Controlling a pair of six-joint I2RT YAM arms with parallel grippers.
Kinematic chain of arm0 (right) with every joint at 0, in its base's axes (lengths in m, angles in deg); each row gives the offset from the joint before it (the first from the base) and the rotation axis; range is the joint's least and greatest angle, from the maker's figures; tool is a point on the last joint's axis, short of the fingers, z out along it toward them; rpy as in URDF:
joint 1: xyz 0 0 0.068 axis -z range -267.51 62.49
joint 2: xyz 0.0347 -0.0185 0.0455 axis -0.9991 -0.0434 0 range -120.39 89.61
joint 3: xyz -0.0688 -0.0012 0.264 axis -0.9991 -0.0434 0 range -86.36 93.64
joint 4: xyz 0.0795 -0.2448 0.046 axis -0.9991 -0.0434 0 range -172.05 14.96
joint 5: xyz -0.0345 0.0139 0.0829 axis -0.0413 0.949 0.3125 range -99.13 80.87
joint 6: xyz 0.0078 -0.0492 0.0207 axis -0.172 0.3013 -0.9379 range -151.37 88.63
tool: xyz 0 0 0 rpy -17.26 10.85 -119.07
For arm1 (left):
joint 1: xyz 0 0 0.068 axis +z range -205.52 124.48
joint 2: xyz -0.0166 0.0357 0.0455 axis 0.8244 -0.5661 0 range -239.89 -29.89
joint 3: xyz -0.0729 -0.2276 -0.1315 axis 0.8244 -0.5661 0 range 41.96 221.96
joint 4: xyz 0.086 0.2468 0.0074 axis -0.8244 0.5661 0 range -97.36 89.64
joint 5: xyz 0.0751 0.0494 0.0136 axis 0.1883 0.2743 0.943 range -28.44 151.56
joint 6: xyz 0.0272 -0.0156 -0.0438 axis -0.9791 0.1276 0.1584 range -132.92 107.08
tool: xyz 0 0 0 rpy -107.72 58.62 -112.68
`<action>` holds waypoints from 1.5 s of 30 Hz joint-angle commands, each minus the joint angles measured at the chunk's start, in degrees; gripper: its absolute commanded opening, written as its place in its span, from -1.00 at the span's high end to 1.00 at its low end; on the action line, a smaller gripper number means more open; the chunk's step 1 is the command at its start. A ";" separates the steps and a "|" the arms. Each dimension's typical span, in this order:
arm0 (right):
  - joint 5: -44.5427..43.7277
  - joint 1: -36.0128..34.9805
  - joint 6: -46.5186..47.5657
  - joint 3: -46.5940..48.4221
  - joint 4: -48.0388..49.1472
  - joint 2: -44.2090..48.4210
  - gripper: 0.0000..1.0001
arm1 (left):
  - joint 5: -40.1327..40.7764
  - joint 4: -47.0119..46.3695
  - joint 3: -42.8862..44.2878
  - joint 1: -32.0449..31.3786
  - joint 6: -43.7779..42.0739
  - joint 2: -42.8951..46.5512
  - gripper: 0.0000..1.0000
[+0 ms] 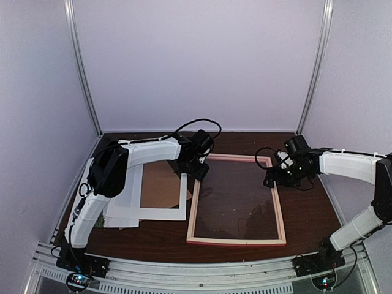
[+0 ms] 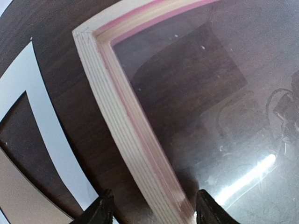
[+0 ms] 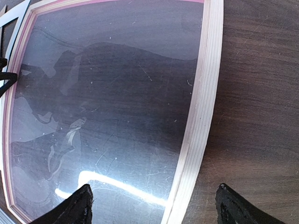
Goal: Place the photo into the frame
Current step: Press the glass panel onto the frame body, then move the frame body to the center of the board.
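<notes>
While the frame (image 1: 236,241) lies back-up, L claw (image 2: 154,211) gapes partway & R claw (image 3: 156,205) gapes wide astride its side rails.

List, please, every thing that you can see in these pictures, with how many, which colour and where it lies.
frame: one, pale wood back with a pink inner edge, flat on the table's middle right.
glass pane: one, clear, inside the frame.
white mat: one, white, with a rectangular window, left of the frame.
brown board: one, brown, seen through the mat's window.
white sheet: at least one, white, partly under the mat.
table: one, dark brown wood.
left gripper: one, black, open, astride the frame's left rail.
right gripper: one, black, open, astride the frame's right rail.
</notes>
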 commanded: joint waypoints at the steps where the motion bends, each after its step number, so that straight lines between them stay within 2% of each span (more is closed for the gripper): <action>1: -2.08 0.32 0.00 -0.29 -0.24 0.01 -0.80 | 1.54 -1.85 1.52 2.08 0.44 -2.21 -0.20; 16: -3.14 0.51 -0.05 0.47 -0.89 -0.67 -0.80 | -0.02 1.26 14.86 5.46 -0.79 -11.58 -0.20; 22: -9.07 0.49 -1.83 0.28 -1.10 -2.16 -0.79 | -2.21 0.76 15.21 6.37 -0.26 -10.35 -0.21; 33: -11.26 0.66 -2.47 0.42 0.32 -7.30 -0.71 | -12.12 -10.58 -4.10 6.37 0.81 10.46 -0.28; 41: -10.26 1.10 -1.60 0.88 0.68 -10.27 -0.55 | -7.74 -12.68 -21.44 6.38 1.27 26.64 -0.38; 45: -10.24 1.59 -1.66 1.29 0.95 -11.68 -0.39 | -4.84 -13.23 -28.82 6.37 1.74 33.83 -0.41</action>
